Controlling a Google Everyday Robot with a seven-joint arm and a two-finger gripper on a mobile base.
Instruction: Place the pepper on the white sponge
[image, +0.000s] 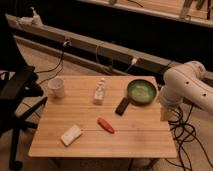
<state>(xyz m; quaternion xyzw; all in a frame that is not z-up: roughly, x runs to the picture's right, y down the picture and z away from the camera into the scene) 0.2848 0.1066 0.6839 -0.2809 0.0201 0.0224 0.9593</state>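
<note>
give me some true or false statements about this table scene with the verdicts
The long red pepper lies on the rectangular white sponge. False: it lies on the wooden table, apart from the sponge.
The white ceramic mug stands on the table, at the picture's left. True.
The round green pan holds the pepper. False: the pepper lies outside it.
The gripper hangs by the table's right edge, away from the pepper. True.
</note>
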